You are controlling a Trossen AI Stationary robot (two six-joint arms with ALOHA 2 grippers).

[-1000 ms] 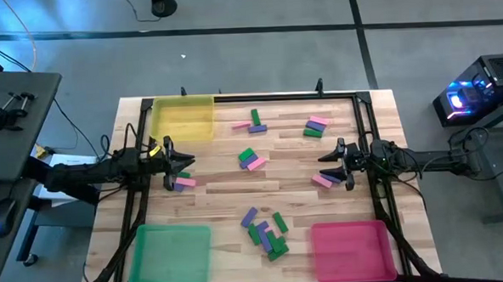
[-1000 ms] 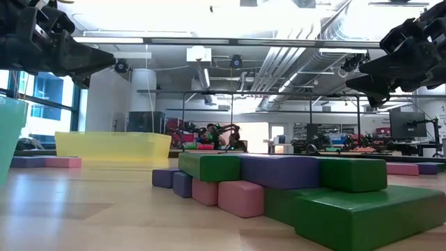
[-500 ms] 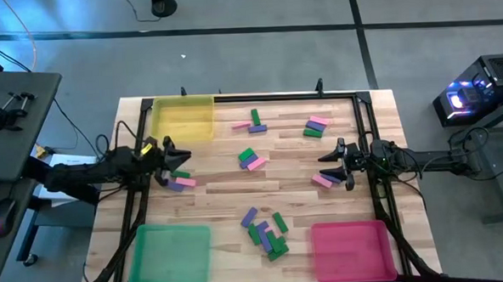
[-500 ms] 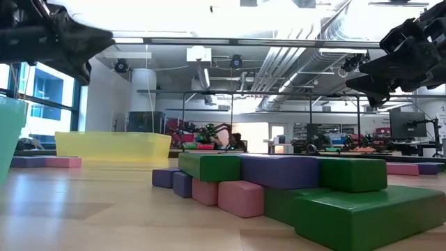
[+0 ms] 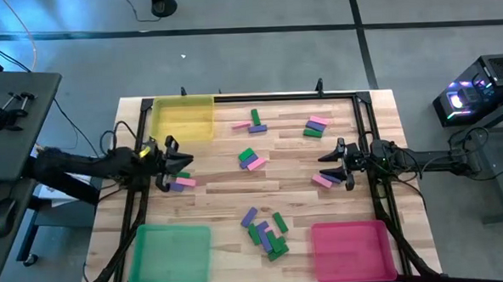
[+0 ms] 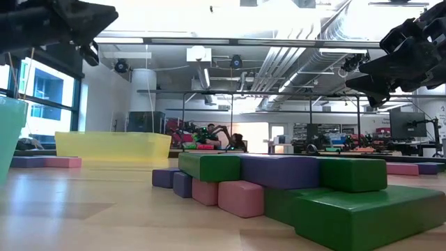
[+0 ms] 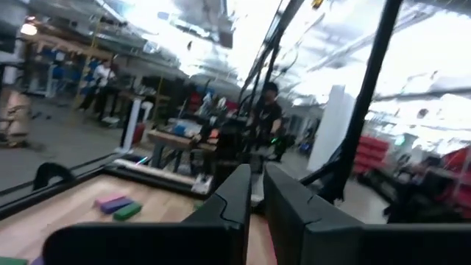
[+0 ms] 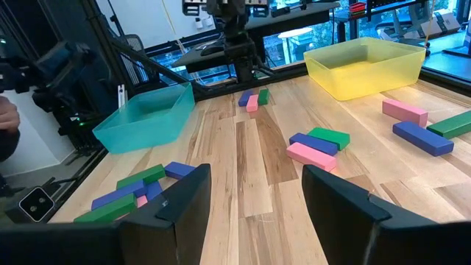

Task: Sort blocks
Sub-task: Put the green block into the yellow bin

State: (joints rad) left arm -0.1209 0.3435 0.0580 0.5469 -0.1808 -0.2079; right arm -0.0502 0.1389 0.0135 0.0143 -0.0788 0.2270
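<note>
Small green, pink and purple blocks lie flat on the wooden table in loose groups: three by the left side [image 5: 182, 181], three in the middle [image 5: 251, 159], two groups at the far side [image 5: 256, 120] [image 5: 316, 126], and a heap near the front [image 5: 268, 229] [image 6: 279, 188]. My left gripper [image 5: 183, 162] [image 7: 256, 182] hangs above the left group, tipped upward, shut on nothing. My right gripper [image 5: 331, 165] [image 8: 256, 193] stands open at the right side, level, just beyond a pink block [image 5: 322, 180], touching nothing.
A yellow tray [image 5: 182, 118] stands at the far left corner, a green tray [image 5: 170, 255] at the near left and a pink-red tray [image 5: 352, 250] at the near right. A black frame [image 5: 366, 136] runs along the table's sides. People move in the room beyond.
My left gripper has risen and tipped its fingers upward, drawing back a little toward the table's left edge. It carries nothing. The blocks below it lie where they were.
</note>
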